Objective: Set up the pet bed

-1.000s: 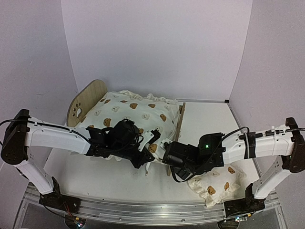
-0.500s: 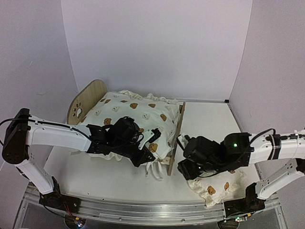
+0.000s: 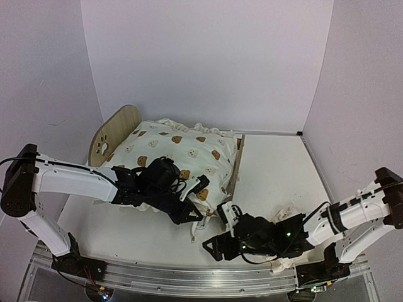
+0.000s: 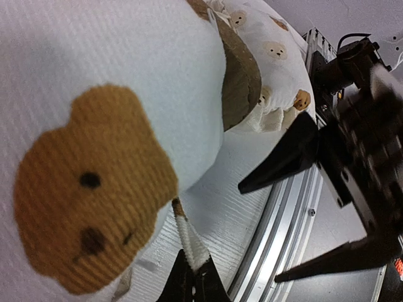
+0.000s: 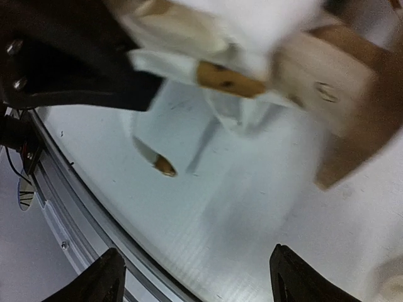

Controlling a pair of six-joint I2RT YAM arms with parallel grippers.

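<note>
pet bed (image 3: 116, 126) sits upper left of top view on desk (image 3: 271, 170), cushion (image 3: 182, 148) already on it. left to do, prob: ties, pillow (image 3: 286, 214). l claw (image 4: 192, 283) pinched together on a tie (image 4: 187, 239); r claw (image 3: 213, 246) spread apart, empty, bottom centre. pillow mostly hidden under r arm; r wrist view blurred.

The left arm (image 3: 75, 179) reaches out to the right from its base, its wrist tipped downward. The left gripper (image 3: 187, 212) is pinched tight on a thin fabric tie (image 4: 186, 233). The right arm (image 3: 352, 211) lies low and stretches leftward along the near edge. The right gripper (image 3: 213, 245) has its fingers (image 5: 104, 280) spread wide and holds nothing.
</note>
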